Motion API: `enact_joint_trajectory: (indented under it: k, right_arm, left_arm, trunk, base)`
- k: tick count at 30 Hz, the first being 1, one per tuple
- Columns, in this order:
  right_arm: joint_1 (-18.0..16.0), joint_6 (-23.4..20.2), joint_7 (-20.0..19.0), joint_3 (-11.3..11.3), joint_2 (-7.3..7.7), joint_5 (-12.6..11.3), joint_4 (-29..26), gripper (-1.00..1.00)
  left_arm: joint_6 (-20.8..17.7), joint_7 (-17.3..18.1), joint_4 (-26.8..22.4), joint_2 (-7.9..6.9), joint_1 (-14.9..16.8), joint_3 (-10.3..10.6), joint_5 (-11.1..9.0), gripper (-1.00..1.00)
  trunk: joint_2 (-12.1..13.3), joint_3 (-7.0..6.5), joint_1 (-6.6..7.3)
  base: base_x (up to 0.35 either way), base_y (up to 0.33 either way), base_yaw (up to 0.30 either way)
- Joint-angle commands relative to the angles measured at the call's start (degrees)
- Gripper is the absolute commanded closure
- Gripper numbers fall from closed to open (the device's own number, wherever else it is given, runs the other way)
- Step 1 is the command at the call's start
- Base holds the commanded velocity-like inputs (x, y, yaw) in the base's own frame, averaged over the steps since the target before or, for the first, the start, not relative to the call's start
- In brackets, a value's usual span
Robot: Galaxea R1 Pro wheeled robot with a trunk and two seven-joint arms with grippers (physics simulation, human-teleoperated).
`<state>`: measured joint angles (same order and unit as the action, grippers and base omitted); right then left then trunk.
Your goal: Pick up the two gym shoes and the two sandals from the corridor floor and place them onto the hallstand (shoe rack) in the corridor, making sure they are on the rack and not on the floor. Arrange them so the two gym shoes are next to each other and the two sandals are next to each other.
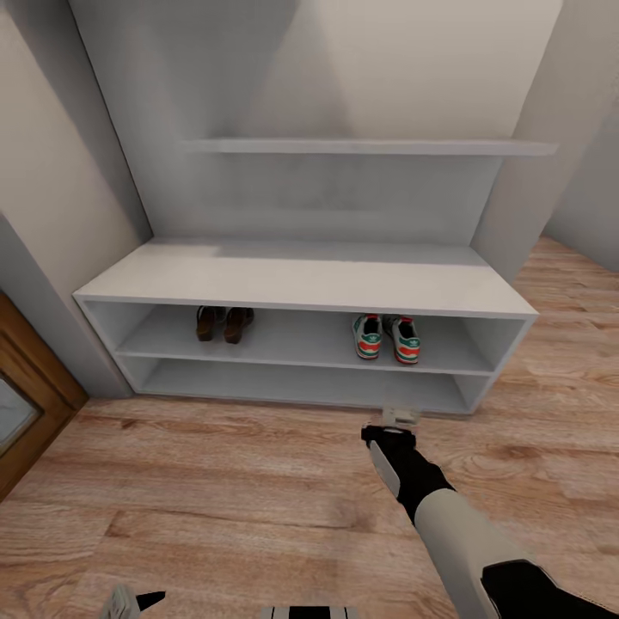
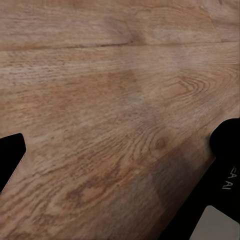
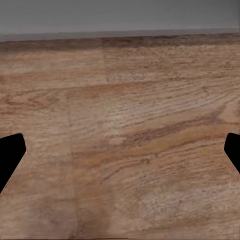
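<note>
brown leather sandals (image 1: pixel 223 324) paired, white green-striped sneakers (image 1: pixel 386 337) paired on grey rack shelf (image 1: pixel 292 348); your right gripper (image 3: pixel 120 150) wide open, empty; just retract.

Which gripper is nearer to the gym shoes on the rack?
Right. The right gripper hovers over the floor just before the gym shoes; the left gripper is low, far back.

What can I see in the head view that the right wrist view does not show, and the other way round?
Head view alone: most of the hallstand, the two sandals side by side on its upper open shelf, the two gym shoes together further right there, and the right arm. Right wrist view alone: the right gripper, fingertips spread apart with nothing between them. Both: the corridor floor and the hallstand's lower edge.
</note>
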<state>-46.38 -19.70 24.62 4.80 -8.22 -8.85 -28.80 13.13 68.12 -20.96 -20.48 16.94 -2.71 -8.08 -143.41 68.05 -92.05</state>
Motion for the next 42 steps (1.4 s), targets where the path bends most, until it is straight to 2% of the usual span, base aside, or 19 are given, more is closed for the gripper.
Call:
enact_joint_trajectory:
  k: [1, 6, 7, 9, 10, 14, 23, 24, 29, 30, 34, 37, 42]
  right_arm:
    - [0.3, 0.7, -0.2, 0.5, 0.04, -0.6, 0.6, -1.00]
    - [1.1, 4.1, -3.6, 0.5, -0.07, -0.6, 3.9, -1.00]
    - [1.4, 6.0, -6.8, 0.5, -0.11, -0.6, 7.0, -1.00]
    - [1.5, 7.0, -8.9, 0.5, -0.11, -0.6, 8.7, -1.00]
    - [1.6, 8.2, -11.3, 0.5, -0.12, -0.6, 10.3, -1.00]
    - [1.6, 11.4, -16.9, 0.4, -0.07, -0.5, 13.6, -1.00]
    - [1.6, 16.6, -29.2, 0.5, 0.10, -0.2, 19.8, -1.00]
    - [1.6, 17.3, -34.3, 0.5, 0.57, 0.3, 21.2, -1.00]
    - [2.0, 17.6, -40.0, 0.5, 2.46, 2.1, 22.4, -1.00]
    - [2.5, 17.7, -42.1, 0.6, 3.44, 2.9, 22.7, -1.00]
    - [3.6, 17.8, -45.4, 0.6, 5.54, 3.8, 23.0, -1.00]
    - [5.2, 18.2, -48.1, 0.6, 8.23, 4.2, 23.2, -1.00]
    - [6.6, 18.9, -51.1, 0.6, 10.50, 4.4, 23.3, -1.00]
  left_arm:
    - [0.3, 0.2, 0.0, 0.00, 0.0, -0.1, 0.0, -1.00]
    - [0.4, 0.2, 0.1, 0.00, 0.0, -0.1, 0.0, -1.00]
    - [0.3, 0.1, 0.1, 0.00, 0.0, -0.1, 0.0, -1.00]
    - [0.3, 0.0, 0.1, 0.00, 0.0, -0.1, 0.0, -1.00]
    - [0.3, -0.1, 0.1, 0.00, 0.0, -0.1, 0.0, -1.00]
    - [0.3, -0.1, 0.1, 0.00, 0.0, -0.1, 0.0, -1.00]
    - [0.3, -0.2, 0.1, 0.00, 0.0, -0.2, -0.1, -1.00]
    - [0.3, -0.2, 0.1, 0.00, 0.0, -0.2, -0.1, -1.00]
    - [0.3, -0.2, 0.1, -0.05, 0.0, -0.2, -0.2, -1.00]
    - [0.3, -0.2, 0.1, -0.10, 0.0, -0.2, -0.2, -1.00]
    - [0.3, -0.2, 0.1, -0.14, 0.0, -0.2, -0.2, -1.00]
    - [0.2, -0.3, 0.1, -0.12, 0.0, -0.2, -0.3, -1.00]
    - [0.2, -0.8, 0.1, -0.14, 0.0, -0.2, -0.3, -1.00]
  trunk:
    - [0.0, -0.19, 0.04]
    - [0.1, -1.29, 0.17]
    - [0.1, -1.51, 0.19]
    - [0.1, -1.96, 0.24]
    - [0.1, -2.18, 0.27]
    - [0.2, -3.07, 0.37]
    - [3.8, -4.68, 2.35]
    - [4.2, -4.86, 2.57]
    - [6.2, -5.76, 3.66]
    - [6.6, -5.94, 3.88]
    - [8.2, -6.66, 4.76]
    - [9.4, -7.20, 5.42]
    - [11.4, -8.09, 6.52]
  base:
    - [0.000, 0.000, 0.000]
    - [0.000, 0.000, 0.000]
    - [0.000, 0.000, 0.000]
    - [0.000, 0.000, 0.000]
    - [0.000, 0.000, 0.000]
    - [0.000, 0.000, 0.000]
    - [0.000, 0.000, 0.000]
    - [0.000, 0.000, 0.000]
    - [0.000, 0.000, 0.000]
    - [0.000, 0.000, 0.000]
    - [0.000, 0.000, 0.000]
    - [0.000, 0.000, 0.000]
    - [0.000, 0.000, 0.000]
